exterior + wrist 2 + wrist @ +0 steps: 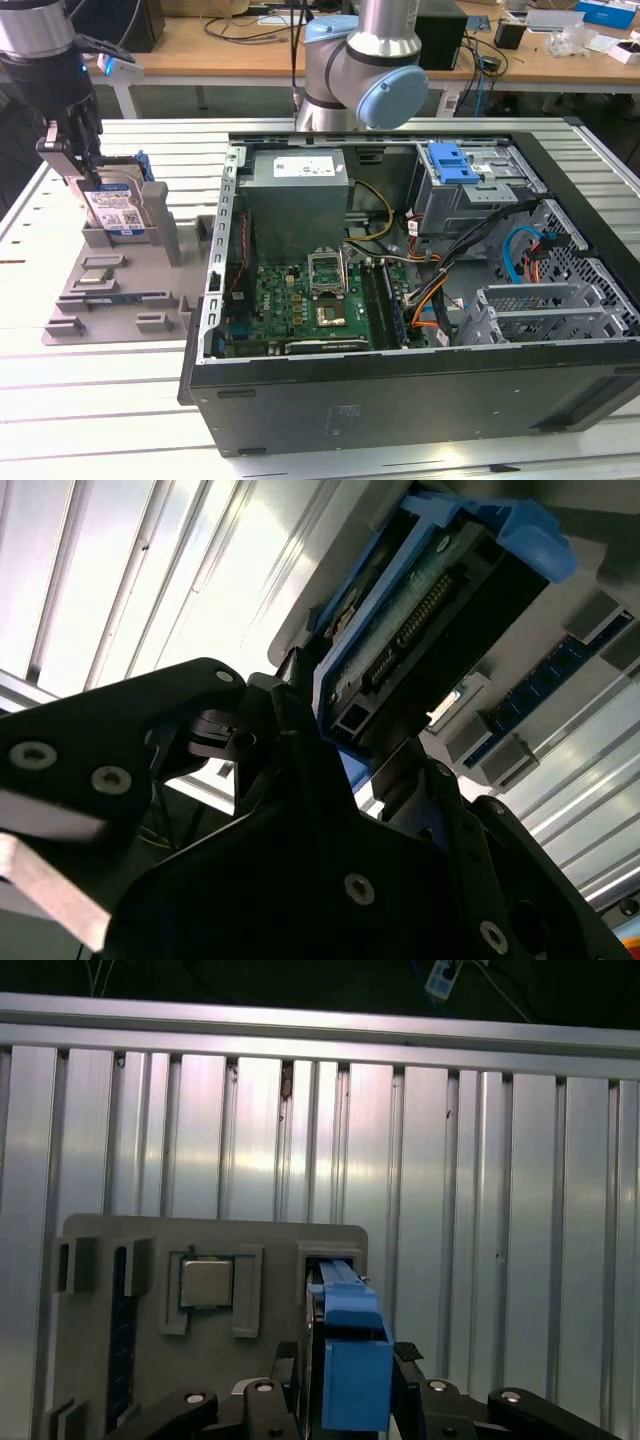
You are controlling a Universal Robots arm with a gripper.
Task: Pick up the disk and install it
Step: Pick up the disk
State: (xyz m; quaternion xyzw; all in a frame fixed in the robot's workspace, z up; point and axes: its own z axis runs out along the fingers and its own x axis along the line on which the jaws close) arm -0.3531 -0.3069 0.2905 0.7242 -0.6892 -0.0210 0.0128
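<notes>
The disk stands on edge in a slot of the grey holder at the exterior view's left, its blue-and-white label facing the camera and blue rails along its sides. My gripper comes down on it from above, shut on its upper edge. In the first wrist view the disk's blue rail runs between my two black fingers, which press against it on both sides. The second wrist view shows the disk's connector end held just past my fingers.
The open computer case lies at the exterior view's right, with a motherboard, a grey power supply and a metal drive cage topped by a blue latch. The arm's base stands behind it. The holder also carries a processor chip.
</notes>
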